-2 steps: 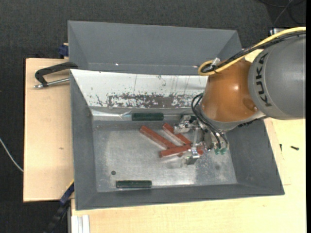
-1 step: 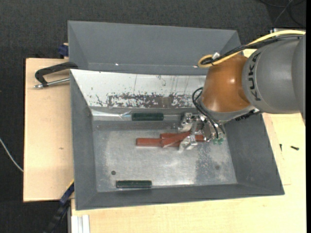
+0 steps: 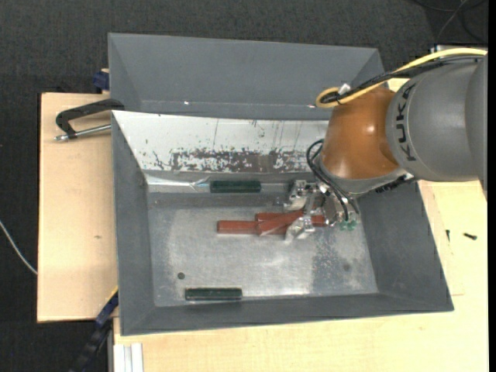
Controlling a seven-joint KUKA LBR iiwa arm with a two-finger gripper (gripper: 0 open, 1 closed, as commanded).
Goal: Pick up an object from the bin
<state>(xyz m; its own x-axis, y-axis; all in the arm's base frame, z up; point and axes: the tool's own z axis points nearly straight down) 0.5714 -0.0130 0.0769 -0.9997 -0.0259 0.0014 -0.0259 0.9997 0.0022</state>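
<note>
As the arm is reaching in, gripper (image 3: 308, 212) is sitting over right end of red tool (image 3: 249, 225).
How wide it is standing, I cannot tell.

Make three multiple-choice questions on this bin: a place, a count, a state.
1. In the bin, the gripper is: A. at the red-brown tool's right end; B. by the left wall; C. at the front rim.
2. Dark bars in the bin: A. one; B. two; C. four.
3. The front dark bar: A. lies alone; B. under the gripper; C. on the other bar.
Key: 1A, it hangs over that end; 2B, the back dark bar and the front one; 3A, nothing touches it.
</note>
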